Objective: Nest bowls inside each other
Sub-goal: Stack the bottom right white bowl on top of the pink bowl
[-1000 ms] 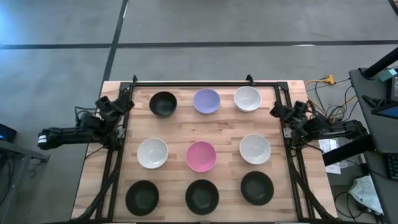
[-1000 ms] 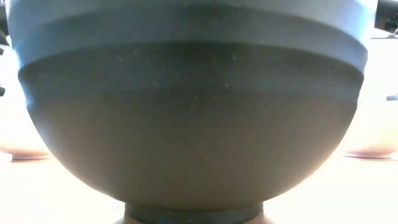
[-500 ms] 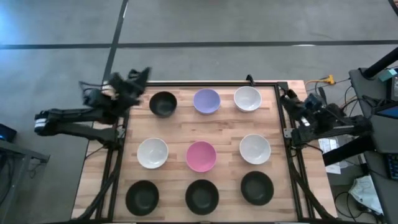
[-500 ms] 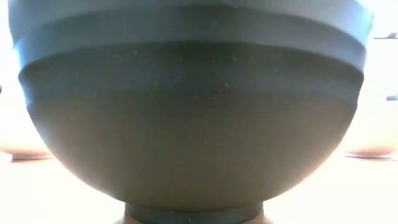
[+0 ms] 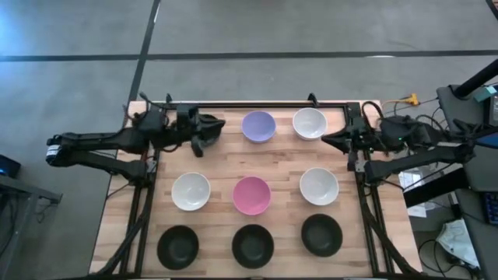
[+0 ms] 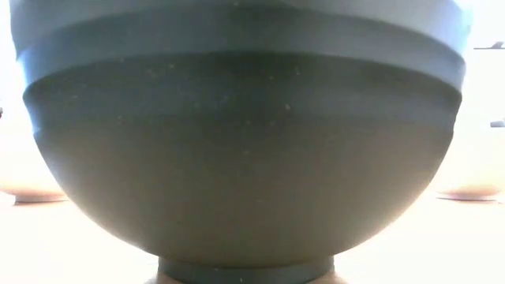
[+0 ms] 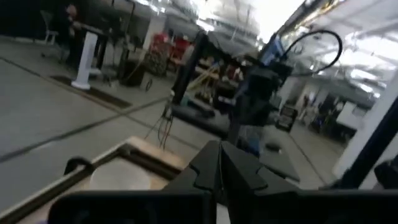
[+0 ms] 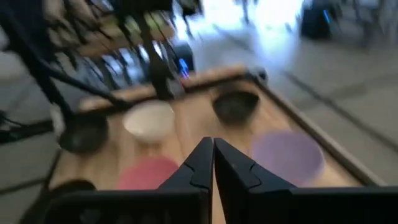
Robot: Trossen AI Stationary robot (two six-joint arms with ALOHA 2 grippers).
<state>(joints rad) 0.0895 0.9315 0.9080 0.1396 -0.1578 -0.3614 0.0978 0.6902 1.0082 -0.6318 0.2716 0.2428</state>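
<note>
Nine bowls stand on their feet in three rows. The far row holds a black bowl point(image 5: 208, 123), mostly hidden under my left gripper, a lavender bowl point(image 5: 258, 126) and a white bowl point(image 5: 310, 123). The middle row runs white point(image 5: 191, 191), pink point(image 5: 251, 195), white point(image 5: 319, 186). All three in the near row are black point(image 5: 177, 246), point(image 5: 252, 246), point(image 5: 321, 235). My left gripper point(image 5: 199, 145) hovers above the far black bowl, shut point(image 7: 219, 163). My right gripper point(image 5: 325, 140) is at the table's right edge beside the far white bowl, shut point(image 8: 213, 155).
A black metal frame point(image 5: 257, 104) runs along the table's far and side edges. The near middle black bowl point(image 6: 252, 158) fills the low view. Bare wood shows between the rows. Cables and equipment lie off the right edge point(image 5: 459, 155).
My left arm has swung from the table's left edge in over the far left corner and now hangs above the far black bowl. My right arm has moved from the right edge inward and toward the far white bowl. No bowl has moved.
</note>
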